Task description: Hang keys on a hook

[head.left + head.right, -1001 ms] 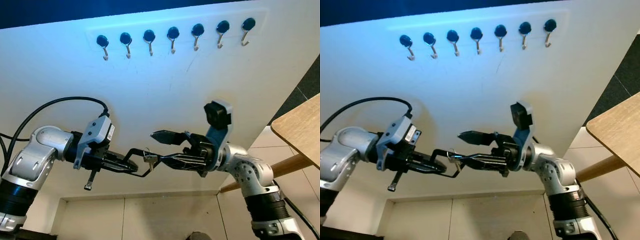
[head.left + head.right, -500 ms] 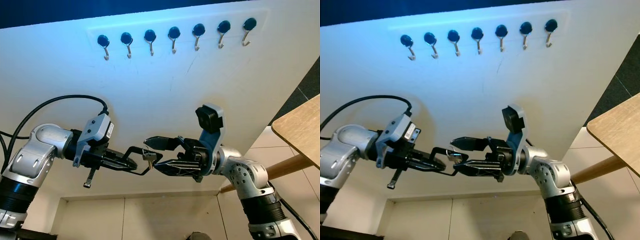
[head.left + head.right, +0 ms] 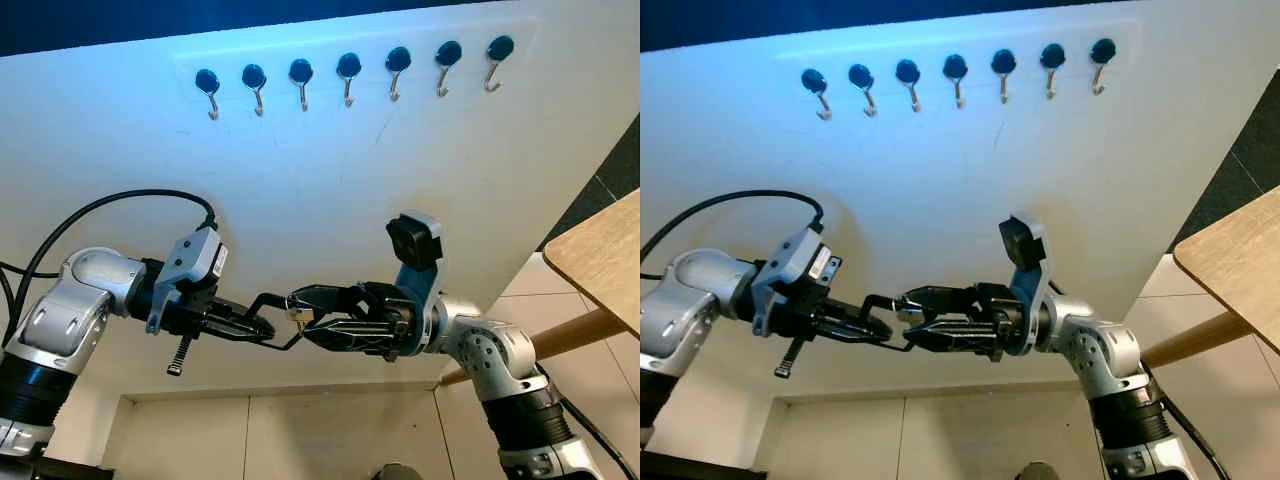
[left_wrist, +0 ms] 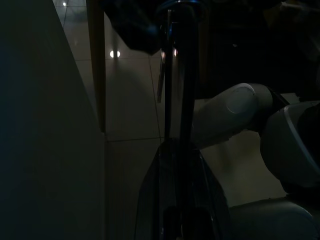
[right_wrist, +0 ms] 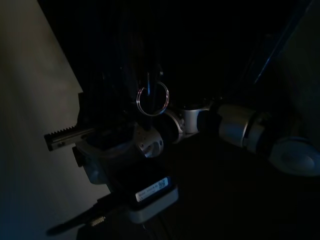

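Observation:
A small bunch of keys (image 3: 297, 314) on a metal ring (image 5: 152, 100) hangs in mid-air in front of the white wall. My left gripper (image 3: 270, 322) reaches in from the left and is shut on the black loop that the keys hang from. My right gripper (image 3: 300, 317) comes from the right, open, with one finger above the keys and one below, close around them. High on the wall runs a row of several black-capped metal hooks (image 3: 348, 72), well above both grippers. In the dark left wrist view the black loop runs up the frame from the shut fingers with a key (image 4: 160, 85) beside it.
A wooden table top (image 3: 600, 255) juts in at the right, with its wooden leg (image 3: 570, 335) behind my right arm. A black cable (image 3: 110, 205) loops over my left arm. Pale floor tiles (image 3: 300, 435) lie below.
My right gripper has moved left until its fingers lie around the keys, and the gap between its fingers has narrowed. The left arm has stayed nearly still.

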Motion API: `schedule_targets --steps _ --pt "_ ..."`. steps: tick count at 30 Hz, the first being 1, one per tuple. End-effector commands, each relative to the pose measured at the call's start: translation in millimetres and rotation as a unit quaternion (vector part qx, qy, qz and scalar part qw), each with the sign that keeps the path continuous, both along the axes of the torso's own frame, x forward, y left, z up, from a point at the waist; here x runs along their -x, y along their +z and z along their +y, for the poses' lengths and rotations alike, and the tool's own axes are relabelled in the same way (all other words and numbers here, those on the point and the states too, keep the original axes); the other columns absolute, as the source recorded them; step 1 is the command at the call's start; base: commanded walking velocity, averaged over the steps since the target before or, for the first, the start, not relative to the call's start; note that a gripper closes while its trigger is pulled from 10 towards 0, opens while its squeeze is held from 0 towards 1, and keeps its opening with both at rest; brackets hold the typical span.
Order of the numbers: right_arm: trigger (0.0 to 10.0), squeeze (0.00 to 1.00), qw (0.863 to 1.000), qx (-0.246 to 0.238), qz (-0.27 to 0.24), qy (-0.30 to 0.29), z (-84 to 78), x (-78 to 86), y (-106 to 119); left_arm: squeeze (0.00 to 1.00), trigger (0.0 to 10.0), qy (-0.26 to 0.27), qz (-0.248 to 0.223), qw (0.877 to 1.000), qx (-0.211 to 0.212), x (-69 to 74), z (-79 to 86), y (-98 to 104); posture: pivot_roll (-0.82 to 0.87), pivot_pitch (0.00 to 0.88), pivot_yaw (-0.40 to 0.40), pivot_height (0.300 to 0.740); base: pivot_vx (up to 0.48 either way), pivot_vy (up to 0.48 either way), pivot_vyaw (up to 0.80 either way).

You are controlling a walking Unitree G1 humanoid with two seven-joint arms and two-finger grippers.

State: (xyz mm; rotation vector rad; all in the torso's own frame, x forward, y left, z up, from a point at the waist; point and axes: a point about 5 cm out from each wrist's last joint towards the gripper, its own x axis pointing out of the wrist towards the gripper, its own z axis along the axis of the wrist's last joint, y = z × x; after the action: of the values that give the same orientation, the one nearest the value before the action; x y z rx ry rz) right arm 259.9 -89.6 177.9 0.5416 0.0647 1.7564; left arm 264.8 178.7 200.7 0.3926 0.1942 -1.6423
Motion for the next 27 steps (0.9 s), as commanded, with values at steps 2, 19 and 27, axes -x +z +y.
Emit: schedule_targets --steps 2,19,27 --pt "10.0 0.00 1.000 0.012 -0.015 -0.001 2.6 1.9 0.6 0.00 10.0 -0.004 -0.002 1.000 -0.003 0.2 -1.7 -0.1 -0.10 0.120 0.085 0.740 0.000 0.000 0.00" --pt "0.0 0.00 1.000 0.000 -0.019 -0.014 2.2 0.6 2.5 0.00 10.0 -0.008 -0.002 1.000 0.000 -1.2 -3.0 2.2 -0.10 0.128 0.093 0.740 0.000 0.000 0.00" --pt "0.5 0.00 1.000 -0.002 -0.019 -0.019 2.6 0.3 2.0 0.00 10.0 -0.006 -0.004 1.000 0.000 -3.4 -4.5 5.8 -0.10 0.127 0.094 0.740 0.000 0.000 0.00"
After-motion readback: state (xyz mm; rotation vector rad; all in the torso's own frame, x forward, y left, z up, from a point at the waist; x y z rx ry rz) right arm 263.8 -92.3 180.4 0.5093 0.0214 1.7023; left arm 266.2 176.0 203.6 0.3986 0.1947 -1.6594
